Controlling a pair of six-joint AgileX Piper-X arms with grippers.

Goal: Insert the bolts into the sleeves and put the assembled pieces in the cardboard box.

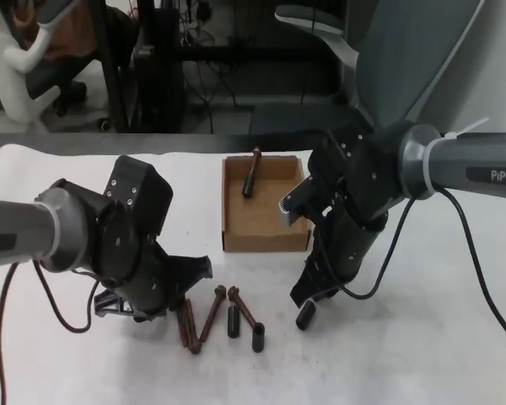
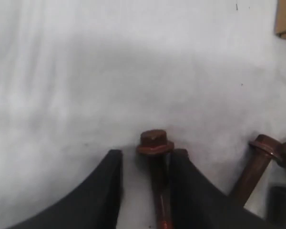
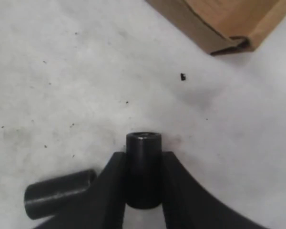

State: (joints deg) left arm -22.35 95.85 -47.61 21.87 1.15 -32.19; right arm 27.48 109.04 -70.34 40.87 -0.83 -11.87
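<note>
L gripper (image 2: 147, 155) straddles a rusty bolt (image 2: 155, 143) lying on the white cloth (image 1: 405, 354): one finger is against the shank w/ a slit at the other, so it's not clamped yet. R gripper (image 3: 142, 160) is closed on a black sleeve (image 3: 143, 167), bore end facing away from its wrist, low by the cardboard box (image 1: 266, 240), which holds one assembled piece (image 1: 251, 173). Bolt axis runs along the fingers, head outward. Probably the shank tip must swing toward the bore, off to the R past spare bolts (image 1: 212, 312) and spare sleeves (image 1: 233, 321).
</note>
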